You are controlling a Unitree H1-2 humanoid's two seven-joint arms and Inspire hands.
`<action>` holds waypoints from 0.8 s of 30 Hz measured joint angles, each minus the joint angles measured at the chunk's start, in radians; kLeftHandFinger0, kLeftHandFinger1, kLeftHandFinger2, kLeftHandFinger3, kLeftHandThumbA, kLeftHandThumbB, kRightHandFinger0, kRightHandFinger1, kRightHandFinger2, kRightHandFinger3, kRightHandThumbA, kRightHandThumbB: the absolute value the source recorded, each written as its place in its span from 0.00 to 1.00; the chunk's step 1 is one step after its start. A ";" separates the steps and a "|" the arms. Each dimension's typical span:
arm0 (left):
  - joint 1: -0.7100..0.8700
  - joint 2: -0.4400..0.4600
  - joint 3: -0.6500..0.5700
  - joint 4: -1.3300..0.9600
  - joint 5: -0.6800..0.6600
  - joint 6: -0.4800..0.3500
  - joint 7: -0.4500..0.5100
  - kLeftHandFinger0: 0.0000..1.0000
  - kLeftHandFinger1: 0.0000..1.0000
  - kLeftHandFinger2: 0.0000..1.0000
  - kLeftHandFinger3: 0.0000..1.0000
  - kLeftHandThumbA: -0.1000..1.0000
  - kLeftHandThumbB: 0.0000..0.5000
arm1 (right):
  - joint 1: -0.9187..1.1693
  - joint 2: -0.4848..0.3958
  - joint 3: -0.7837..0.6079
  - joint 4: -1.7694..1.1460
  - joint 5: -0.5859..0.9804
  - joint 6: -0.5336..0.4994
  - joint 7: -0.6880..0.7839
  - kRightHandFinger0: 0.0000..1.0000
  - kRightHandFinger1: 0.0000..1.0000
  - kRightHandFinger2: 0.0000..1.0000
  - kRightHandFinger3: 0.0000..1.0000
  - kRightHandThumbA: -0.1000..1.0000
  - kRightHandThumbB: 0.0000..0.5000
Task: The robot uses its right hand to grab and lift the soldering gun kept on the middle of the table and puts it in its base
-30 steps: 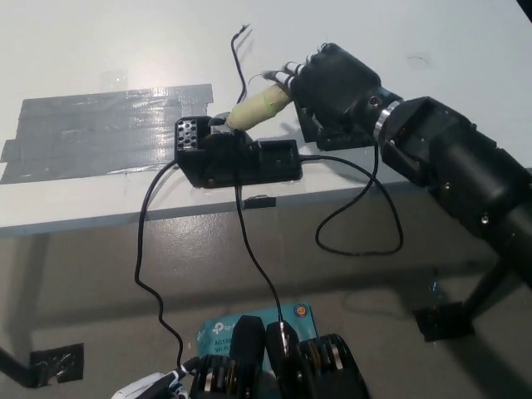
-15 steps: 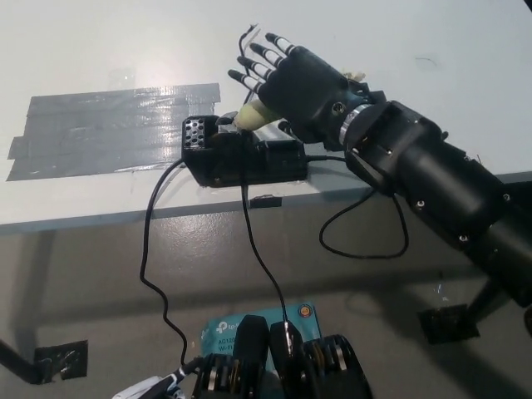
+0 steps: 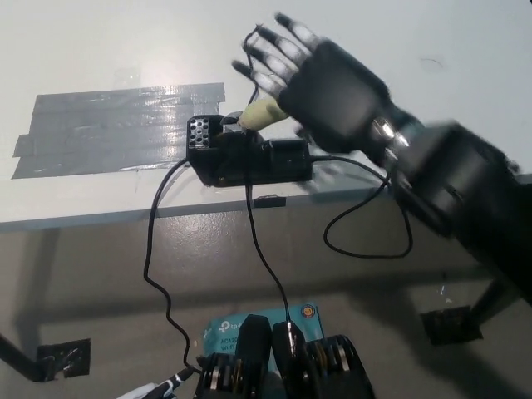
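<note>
The soldering gun (image 3: 259,114), with a pale yellow handle, rests tilted in the black base (image 3: 249,158) near the table's front edge. My black right hand (image 3: 328,87) hovers above and just right of the handle, open with fingers spread and blurred by motion. It holds nothing. A black cable (image 3: 366,241) loops from the base over the table edge. Only a sliver of my white left hand (image 3: 154,390) shows at the bottom edge.
Grey duct tape strips (image 3: 116,129) cover the white table (image 3: 100,41) left of the base. More cables (image 3: 158,274) hang down toward the floor. A teal box (image 3: 249,328) lies below, near the bottom.
My right hand lifted up and away from the soldering gun's handle. The gun stays in the base. The camera shifted slightly.
</note>
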 measured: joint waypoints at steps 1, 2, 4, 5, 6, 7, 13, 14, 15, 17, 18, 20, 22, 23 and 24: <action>0.001 0.000 0.000 0.000 0.000 0.000 0.000 0.00 0.00 0.12 0.22 1.00 1.00 | 0.039 -0.014 -0.013 -0.038 0.003 0.004 0.011 1.00 1.00 1.00 1.00 0.77 1.00; 0.002 -0.001 0.000 0.000 0.000 0.000 0.000 0.00 0.00 0.12 0.22 1.00 1.00 | 0.086 -0.031 -0.030 -0.083 0.008 0.009 0.019 1.00 1.00 1.00 1.00 0.75 0.91; 0.004 0.000 0.000 0.000 0.000 0.000 0.001 0.00 0.00 0.14 0.22 1.00 1.00 | 0.174 -0.056 -0.066 -0.147 0.018 0.015 0.029 1.00 1.00 1.00 1.00 0.80 0.74; 0.006 0.000 0.000 0.000 0.001 0.000 0.001 0.00 0.00 0.13 0.22 1.00 1.00 | 0.240 -0.075 -0.105 -0.195 0.027 0.020 0.033 1.00 1.00 1.00 1.00 0.83 0.70; 0.008 0.000 0.000 0.000 0.001 0.000 0.001 0.00 0.00 0.12 0.21 1.00 1.00 | 0.295 -0.088 -0.137 -0.228 0.033 0.023 0.034 1.00 1.00 1.00 1.00 0.80 0.65; 0.010 0.000 0.000 0.000 0.001 0.000 0.001 0.00 0.00 0.11 0.21 1.00 1.00 | 0.373 -0.097 -0.189 -0.259 0.040 0.027 0.031 1.00 1.00 1.00 1.00 0.79 0.60; 0.019 -0.001 0.000 0.001 0.001 0.000 0.001 0.00 0.00 0.10 0.19 1.00 1.00 | 0.781 -0.093 -0.465 -0.305 0.109 0.032 -0.007 1.00 1.00 1.00 1.00 0.71 0.48; 0.021 0.000 0.001 0.001 0.001 0.000 0.001 0.00 0.00 0.10 0.19 1.00 1.00 | 0.845 -0.090 -0.515 -0.298 0.123 0.027 -0.021 1.00 1.00 1.00 1.00 0.72 0.48; 0.022 0.000 0.001 0.001 0.001 0.000 0.001 0.00 0.00 0.12 0.20 1.00 1.00 | 0.898 -0.087 -0.551 -0.289 0.134 0.024 -0.036 1.00 1.00 1.00 1.00 0.71 0.45; 0.026 0.000 0.003 0.001 0.001 0.000 0.001 0.00 0.00 0.10 0.15 1.00 1.00 | 0.973 -0.081 -0.620 -0.267 0.159 0.014 -0.060 1.00 1.00 1.00 1.00 0.65 0.45; 0.030 0.000 0.007 0.003 0.000 -0.001 0.001 0.00 0.00 0.10 0.14 1.00 1.00 | 1.041 -0.074 -0.680 -0.230 0.189 0.004 -0.085 1.00 1.00 1.00 1.00 0.66 0.51; 0.033 0.000 0.012 0.006 0.000 -0.002 0.002 0.00 0.00 0.11 0.19 1.00 1.00 | 1.099 -0.065 -0.734 -0.181 0.223 -0.007 -0.107 1.00 1.00 1.00 1.00 0.67 0.54; 0.037 -0.001 0.020 0.006 0.000 -0.002 0.005 0.00 0.00 0.13 0.21 1.00 1.00 | 1.147 -0.045 -0.787 -0.111 0.270 -0.015 -0.119 1.00 1.00 1.00 1.00 0.59 0.50; 0.037 -0.002 0.022 0.006 0.000 -0.002 0.006 0.00 0.00 0.13 0.20 1.00 1.00 | 1.156 -0.037 -0.798 -0.084 0.287 -0.019 -0.121 1.00 1.00 1.00 1.00 0.57 0.50; 0.039 -0.003 0.024 0.006 0.000 -0.002 0.007 0.00 0.00 0.12 0.13 1.00 1.00 | 1.165 -0.025 -0.813 -0.042 0.313 -0.027 -0.123 1.00 1.00 1.00 1.00 0.60 0.53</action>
